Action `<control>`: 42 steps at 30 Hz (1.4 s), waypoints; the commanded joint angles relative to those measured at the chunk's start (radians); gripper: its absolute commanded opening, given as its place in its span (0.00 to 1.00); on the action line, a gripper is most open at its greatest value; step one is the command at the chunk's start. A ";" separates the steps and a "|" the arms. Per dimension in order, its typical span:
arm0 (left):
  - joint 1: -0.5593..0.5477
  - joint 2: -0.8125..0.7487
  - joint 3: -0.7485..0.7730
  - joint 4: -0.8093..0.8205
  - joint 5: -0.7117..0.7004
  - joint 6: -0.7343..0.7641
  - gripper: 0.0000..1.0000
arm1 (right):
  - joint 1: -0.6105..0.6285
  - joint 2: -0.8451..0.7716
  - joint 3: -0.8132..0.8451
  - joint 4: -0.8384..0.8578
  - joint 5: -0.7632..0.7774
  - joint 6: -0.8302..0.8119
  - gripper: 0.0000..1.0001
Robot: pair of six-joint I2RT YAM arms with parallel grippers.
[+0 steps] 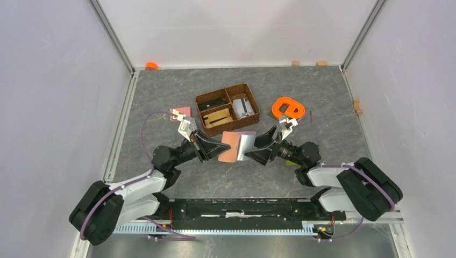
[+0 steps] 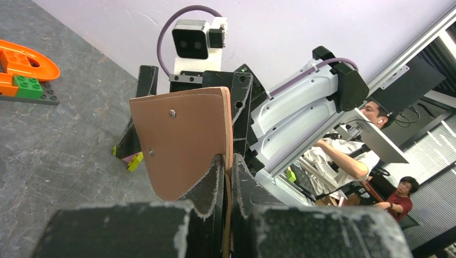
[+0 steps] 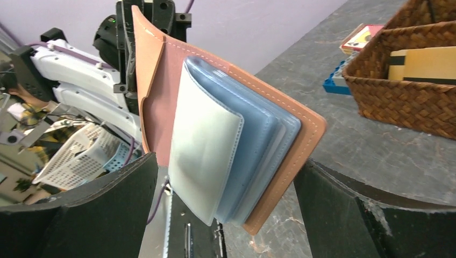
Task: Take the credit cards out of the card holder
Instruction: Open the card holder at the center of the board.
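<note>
The card holder [image 3: 156, 75], a small flat reddish-brown leather folding wallet, hangs open in the air. The left gripper [image 2: 228, 180] is clamped on one cover edge. Its pale shiny plastic sleeves [image 3: 207, 150] fan toward the right gripper [image 3: 226, 193], whose jaws stand wide on either side of them, touching nothing. Whether credit cards sit inside the sleeves cannot be told. The likely failure is a bite on the whole floppy stack of sleeves: a pull would then drag the wallet out of the left gripper's narrow edge hold, or slide off the slick plastic. Nothing stands between the right jaws and the sleeves. Beyond both grippers sits a dark-brown woven divided basket [image 1: 220, 90]. Past the right one lies an orange plastic loop [image 1: 287, 106], and a small blue block [image 3: 334, 81] rests beside the basket.
</note>
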 commanded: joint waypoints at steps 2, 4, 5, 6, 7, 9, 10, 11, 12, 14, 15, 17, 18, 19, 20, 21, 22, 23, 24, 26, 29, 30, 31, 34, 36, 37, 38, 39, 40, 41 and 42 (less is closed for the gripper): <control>-0.006 0.029 0.015 0.135 0.040 -0.051 0.02 | -0.003 0.066 0.002 0.274 -0.085 0.126 0.98; -0.005 0.030 0.013 0.126 0.027 -0.038 0.02 | -0.003 0.073 -0.003 0.333 -0.096 0.160 0.97; -0.003 0.025 0.008 0.100 0.010 -0.024 0.02 | -0.007 0.067 -0.005 0.336 -0.095 0.159 0.94; -0.002 0.011 0.006 0.055 -0.017 -0.002 0.02 | -0.010 0.057 -0.010 0.327 -0.092 0.151 0.91; 0.001 -0.007 0.005 0.003 -0.041 0.018 0.02 | -0.014 0.047 -0.013 0.312 -0.085 0.143 0.88; 0.005 -0.061 0.014 -0.147 -0.104 0.076 0.02 | -0.023 0.020 -0.024 0.269 -0.066 0.119 0.79; 0.004 -0.098 0.019 -0.245 -0.156 0.114 0.02 | -0.027 0.006 -0.029 0.229 -0.050 0.102 0.73; 0.005 -0.134 0.023 -0.341 -0.201 0.147 0.02 | -0.035 -0.003 -0.028 0.178 -0.033 0.081 0.66; 0.004 -0.161 0.022 -0.397 -0.261 0.172 0.02 | -0.040 -0.007 -0.027 0.131 -0.018 0.064 0.62; 0.005 -0.189 0.016 -0.460 -0.325 0.194 0.02 | -0.042 -0.004 -0.019 0.077 -0.008 0.041 0.51; 0.005 -0.187 0.014 -0.460 -0.330 0.199 0.02 | -0.043 0.006 -0.008 0.052 -0.009 0.036 0.48; 0.003 -0.147 0.023 -0.437 -0.306 0.199 0.02 | -0.042 0.036 0.009 0.040 -0.021 0.041 0.44; 0.003 -0.114 0.031 -0.427 -0.292 0.195 0.02 | -0.042 0.056 0.020 0.043 -0.030 0.050 0.44; 0.003 -0.082 0.043 -0.417 -0.270 0.189 0.02 | -0.042 0.073 0.026 0.055 -0.041 0.059 0.43; 0.003 -0.045 0.052 -0.395 -0.240 0.180 0.02 | -0.042 0.091 0.032 0.078 -0.051 0.074 0.42; 0.003 -0.015 0.062 -0.373 -0.218 0.171 0.02 | -0.040 0.105 0.033 0.103 -0.061 0.091 0.41; 0.003 0.018 0.067 -0.353 -0.194 0.158 0.02 | -0.039 0.116 0.037 0.114 -0.068 0.097 0.39; 0.003 0.042 0.071 -0.334 -0.185 0.146 0.02 | -0.039 0.121 0.040 0.111 -0.068 0.096 0.38; 0.004 0.060 0.074 -0.324 -0.178 0.140 0.02 | -0.039 0.122 0.043 0.096 -0.066 0.090 0.37; 0.003 0.082 0.080 -0.322 -0.174 0.134 0.02 | -0.039 0.117 0.050 0.039 -0.056 0.062 0.34; 0.003 0.078 0.080 -0.327 -0.175 0.136 0.02 | -0.039 0.106 0.069 -0.091 -0.027 0.008 0.33; 0.003 0.074 0.080 -0.339 -0.181 0.141 0.02 | -0.039 0.105 0.081 -0.141 -0.018 -0.020 0.36; 0.003 0.073 0.082 -0.358 -0.193 0.144 0.02 | -0.039 0.109 0.095 -0.211 -0.004 -0.044 0.40; 0.003 0.111 0.102 -0.397 -0.202 0.145 0.02 | -0.038 0.146 0.131 -0.308 0.004 -0.069 0.43; 0.003 0.153 0.109 -0.373 -0.189 0.136 0.02 | -0.038 0.184 0.138 -0.287 -0.013 -0.045 0.42; 0.003 0.178 0.109 -0.354 -0.186 0.126 0.02 | -0.036 0.204 0.142 -0.261 -0.027 -0.029 0.40; 0.003 0.202 0.110 -0.334 -0.179 0.114 0.02 | -0.036 0.218 0.142 -0.239 -0.036 -0.012 0.38; 0.002 0.220 0.116 -0.321 -0.170 0.107 0.02 | -0.035 0.226 0.142 -0.225 -0.041 -0.002 0.36; 0.003 0.239 0.121 -0.318 -0.159 0.102 0.02 | -0.035 0.229 0.142 -0.225 -0.041 0.000 0.32; 0.002 0.252 0.129 -0.321 -0.152 0.102 0.02 | -0.035 0.227 0.142 -0.233 -0.039 -0.005 0.29; 0.001 0.262 0.134 -0.326 -0.151 0.102 0.02 | -0.035 0.222 0.144 -0.248 -0.034 -0.012 0.28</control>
